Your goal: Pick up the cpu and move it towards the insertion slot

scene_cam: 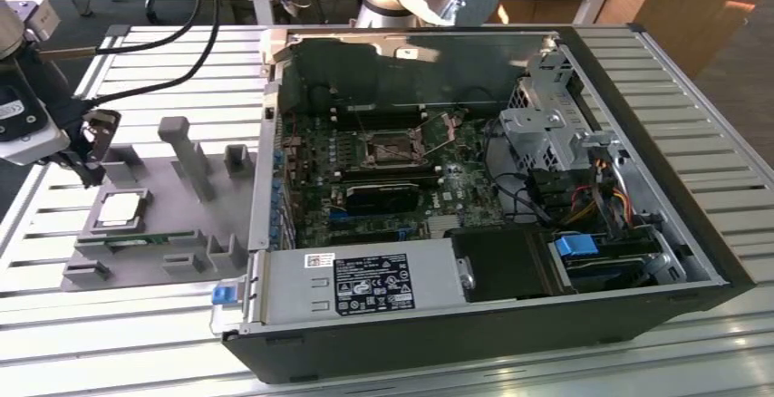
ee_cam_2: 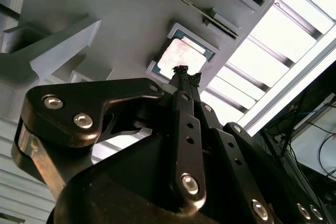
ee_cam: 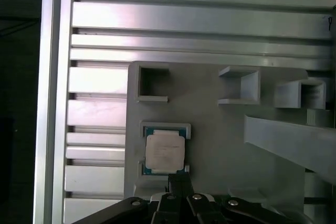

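Gripper point(ee_cam_2: 185, 73), seen in both wrist views point(ee_cam: 178, 179): dark fingers pressed together at the tips, nothing pinched between them. The tips lie close to one edge of the cpu point(ee_cam_2: 182, 56); whether they touch it cannot be told.

The cpu point(ee_cam: 165, 151), with its pale metal top and darker rim, lies flat in a square recess of a grey fixture plate point(ee_cam: 220, 129). The plate also carries small open-topped pockets and upright posts, and it rests on a slatted aluminium surface point(ee_cam: 184, 19).

In the exterior view, the gripper point(scene_cam: 87, 175) and cpu point(scene_cam: 121, 208) are at the exterior view's left. An open computer case point(scene_cam: 677, 143) lies to the right of the fixture plate point(scene_cam: 181, 234). The insertion slot point(scene_cam: 390, 148) sits on the motherboard point(scene_cam: 472, 188) inside the case, well apart from the cpu.
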{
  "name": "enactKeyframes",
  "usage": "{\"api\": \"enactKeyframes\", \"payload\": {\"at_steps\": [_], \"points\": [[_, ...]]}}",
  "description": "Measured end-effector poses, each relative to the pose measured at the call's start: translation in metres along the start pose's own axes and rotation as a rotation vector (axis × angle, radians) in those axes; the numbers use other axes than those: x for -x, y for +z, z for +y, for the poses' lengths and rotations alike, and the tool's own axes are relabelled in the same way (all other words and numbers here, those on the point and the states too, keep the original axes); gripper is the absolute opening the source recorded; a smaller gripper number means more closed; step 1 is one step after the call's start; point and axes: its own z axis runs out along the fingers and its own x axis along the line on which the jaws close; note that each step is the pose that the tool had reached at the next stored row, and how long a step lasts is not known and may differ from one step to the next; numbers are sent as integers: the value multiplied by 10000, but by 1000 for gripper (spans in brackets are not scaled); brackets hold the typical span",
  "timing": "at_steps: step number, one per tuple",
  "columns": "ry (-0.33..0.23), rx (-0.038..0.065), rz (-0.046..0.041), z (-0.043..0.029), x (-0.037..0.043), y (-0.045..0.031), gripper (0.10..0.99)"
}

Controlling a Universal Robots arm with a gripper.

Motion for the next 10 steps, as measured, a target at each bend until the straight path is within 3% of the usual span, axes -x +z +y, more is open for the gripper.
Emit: {"api": "enactKeyframes", "payload": {"at_steps": [10], "points": [[0, 0, -9, -3, -9, 179, 102]]}}
